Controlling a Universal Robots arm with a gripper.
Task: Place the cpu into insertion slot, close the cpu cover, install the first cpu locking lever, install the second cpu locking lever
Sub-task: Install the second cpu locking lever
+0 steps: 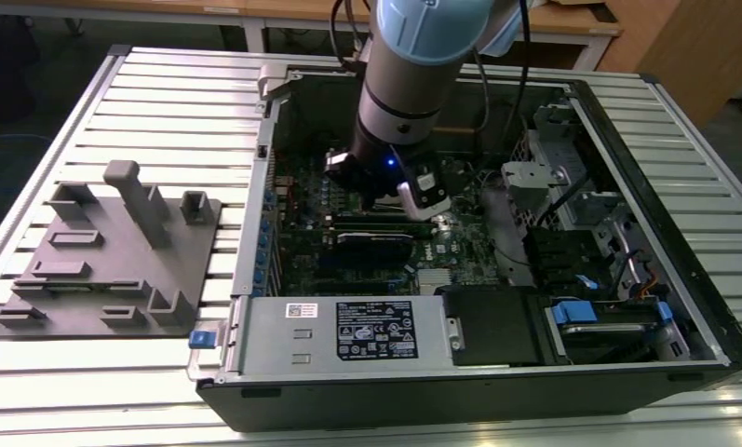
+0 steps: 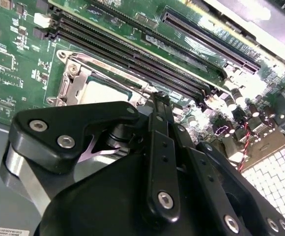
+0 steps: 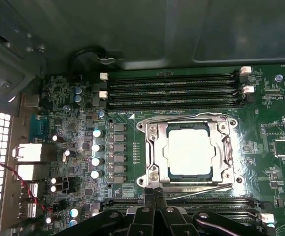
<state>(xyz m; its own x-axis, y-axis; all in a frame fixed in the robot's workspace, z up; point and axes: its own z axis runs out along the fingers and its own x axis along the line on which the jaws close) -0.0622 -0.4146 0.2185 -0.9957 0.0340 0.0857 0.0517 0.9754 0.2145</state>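
Cpu [image 3: 189, 151] sits seated in the socket beside the memory slots [image 3: 174, 88], cover [image 3: 152, 152] closed flat over it to retain it; gripper [image 3: 155, 192], jaws clenched and empty, bears at the socket edge, apparently on a lever.

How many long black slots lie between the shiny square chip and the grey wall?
4, side by side: one slot nearest the wall, a second, third, and fourth beside the chip. Others may hide behind the gripper.
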